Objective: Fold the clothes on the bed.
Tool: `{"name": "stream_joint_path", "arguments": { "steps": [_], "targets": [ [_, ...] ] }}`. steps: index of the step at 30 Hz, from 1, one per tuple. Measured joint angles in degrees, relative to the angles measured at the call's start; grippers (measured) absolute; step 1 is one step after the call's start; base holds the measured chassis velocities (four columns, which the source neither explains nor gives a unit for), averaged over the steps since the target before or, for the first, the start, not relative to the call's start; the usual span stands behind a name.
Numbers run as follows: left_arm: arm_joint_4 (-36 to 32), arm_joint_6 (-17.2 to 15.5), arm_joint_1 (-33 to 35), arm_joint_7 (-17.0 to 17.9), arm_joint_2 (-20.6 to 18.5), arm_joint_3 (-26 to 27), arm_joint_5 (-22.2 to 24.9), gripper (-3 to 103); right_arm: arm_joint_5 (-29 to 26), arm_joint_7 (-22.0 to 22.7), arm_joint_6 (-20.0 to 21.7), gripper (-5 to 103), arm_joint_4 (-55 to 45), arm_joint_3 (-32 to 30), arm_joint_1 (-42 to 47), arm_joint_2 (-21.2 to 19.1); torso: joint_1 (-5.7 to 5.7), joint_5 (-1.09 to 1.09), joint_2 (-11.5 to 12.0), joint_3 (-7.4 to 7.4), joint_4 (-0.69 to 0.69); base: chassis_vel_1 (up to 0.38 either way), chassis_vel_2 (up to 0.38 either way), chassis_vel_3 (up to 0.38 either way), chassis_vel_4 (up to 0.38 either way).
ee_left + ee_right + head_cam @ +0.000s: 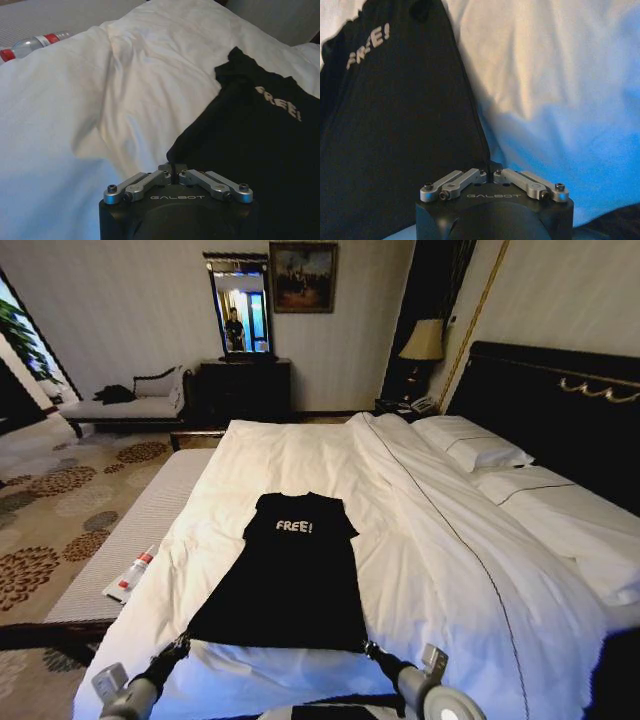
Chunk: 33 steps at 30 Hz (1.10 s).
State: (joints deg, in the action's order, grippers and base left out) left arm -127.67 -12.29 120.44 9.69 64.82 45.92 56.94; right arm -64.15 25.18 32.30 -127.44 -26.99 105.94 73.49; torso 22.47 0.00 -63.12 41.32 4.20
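Clearly the fold is just starting: the black T-shirt (298,575) lies flat in the lower centre of the frame on the bed (450,540), sleeves still sticking out, lettering towards the top. The left gripper (180,644) pinches its lower left hem corner, the right gripper (372,648) the lower right, both clamped on cloth. Next, I'd guess, both corners must be drawn back toward me, away from the collar, and let go.

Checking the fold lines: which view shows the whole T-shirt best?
The head view: the T-shirt lies flat on the bed, whole outline visible, sleeves sticking out. Left gripper and right gripper each pinch a hem corner; those wrist views show just one side edge and the lettering.
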Motion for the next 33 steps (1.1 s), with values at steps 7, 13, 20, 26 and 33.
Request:
{"name": "stream_joint_path", "arguments": {
  "steps": [7,13,20,26,33],
  "targets": [
    [-2.3,1.7,7.0,-0.9,1.1,1.7,-1.5,1,2.3,0.9,1.5,1,-0.8,-0.3,1.7,-0.7,0.0,0.0,0.0,0.0,0.01,0.0,0.0,0.0,0.0],
    [-2.0,4.8,13.4,-2.0,3.4,1.1,-4.5,1,4.4,1.6,2.4,1,-2.1,-0.5,3.3,-1.1,0.0,0.0,0.0,0.0,0.01,0.0,0.0,0.0,0.0],
    [-1.0,7.7,15.4,-2.6,5.3,-1.7,-9.1,1,5.3,1.9,2.9,1,-3.3,-1.7,4.9,-2.1,0.01,0.01,0.0,0.0,0.0,0.0,0.0,0.0,0.0],
    [-0.2,7.7,13.8,-2.3,5.7,-2.4,-10.4,1,6.5,1.8,3.0,1,-2.8,-0.9,5.3,-1.8,0.01,0.0,0.0,0.0,0.01,0.0,0.0,0.0,0.0],
    [0.2,7.6,12.3,-1.5,6.5,-5.2,-13.6,1,10.8,-1.6,0.0,1,-0.9,2.1,3.6,0.2,0.01,0.0,0.0,0.01,0.0,0.0,0.0,0.0,0.0]
  ]
}}
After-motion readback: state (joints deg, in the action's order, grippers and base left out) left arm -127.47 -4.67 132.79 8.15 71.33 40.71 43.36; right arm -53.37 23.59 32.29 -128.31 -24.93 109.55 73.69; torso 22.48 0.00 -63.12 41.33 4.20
